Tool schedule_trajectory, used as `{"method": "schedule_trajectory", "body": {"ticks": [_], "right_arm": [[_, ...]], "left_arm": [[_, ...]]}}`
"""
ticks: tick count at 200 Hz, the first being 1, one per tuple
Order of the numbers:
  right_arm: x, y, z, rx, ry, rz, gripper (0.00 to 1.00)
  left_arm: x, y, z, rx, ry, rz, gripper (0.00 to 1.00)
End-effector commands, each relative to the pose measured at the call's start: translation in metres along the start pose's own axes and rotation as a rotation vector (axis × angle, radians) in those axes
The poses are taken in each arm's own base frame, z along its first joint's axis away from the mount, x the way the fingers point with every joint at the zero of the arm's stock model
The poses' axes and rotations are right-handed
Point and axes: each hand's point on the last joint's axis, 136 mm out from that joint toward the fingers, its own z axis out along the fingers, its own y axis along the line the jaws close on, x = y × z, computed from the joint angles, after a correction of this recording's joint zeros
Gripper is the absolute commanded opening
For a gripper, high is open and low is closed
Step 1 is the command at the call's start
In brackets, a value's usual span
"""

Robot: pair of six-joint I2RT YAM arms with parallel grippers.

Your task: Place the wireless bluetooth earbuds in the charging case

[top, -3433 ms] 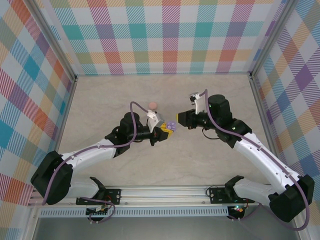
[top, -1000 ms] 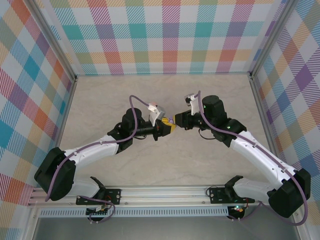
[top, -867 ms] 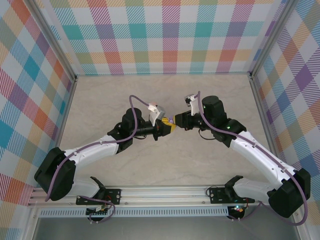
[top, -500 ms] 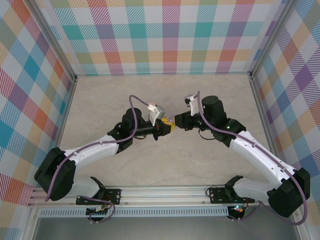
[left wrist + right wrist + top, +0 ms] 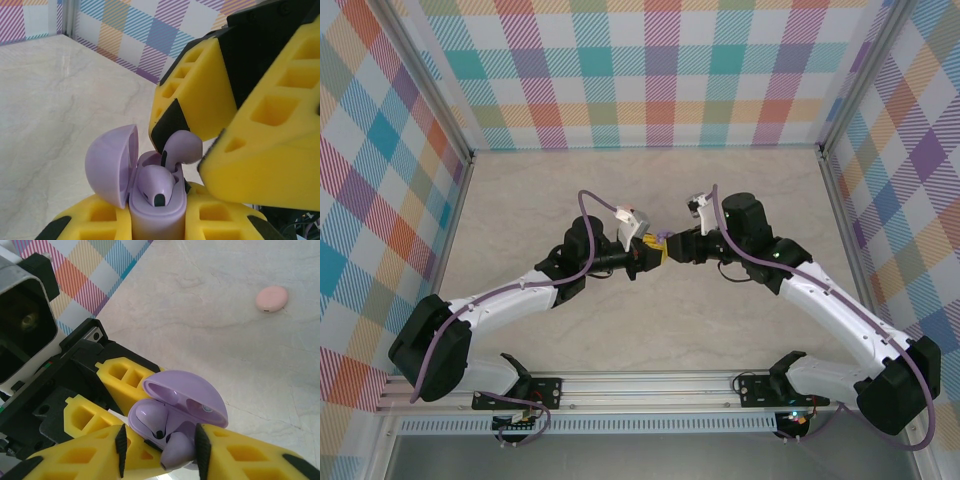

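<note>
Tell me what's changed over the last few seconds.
The right gripper moved down a little, and its purple earbud now sits at the mouth of the open purple case. The left gripper barely moved and still holds the case.

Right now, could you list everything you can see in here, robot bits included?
purple charging case: one, lilac, lid open, clamped in the left gripper.
seated earbud: one, lilac, in the case.
loose earbud: one, lilac, loose between the right gripper's open fingers, stem at the case's free socket.
pink case: one, pale pink, closed, alone on the table.
table: one, beige marbled.
walls: three, pastel plaid, around the table.
left arm, right arm: two, white and black, yellow fingers, meeting mid-table.
</note>
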Motion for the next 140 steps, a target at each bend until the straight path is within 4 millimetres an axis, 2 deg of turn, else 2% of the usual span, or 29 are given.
{"method": "schedule_trajectory", "body": {"ticks": [1,54,140], "right_arm": [[-0.006,0.01,-0.009,-0.012,-0.01,-0.028,0.46],[-0.007,-0.002,-0.014,0.07,-0.023,-0.028,0.52],[-0.008,-0.018,-0.029,0.187,-0.06,-0.019,0.51]], "left_arm": [[-0.023,-0.013,0.001,0.03,-0.05,0.05,0.0],[-0.023,-0.012,0.0,0.019,-0.05,0.061,0.0],[-0.021,-0.013,-0.004,0.007,-0.042,0.077,0.0]]}}
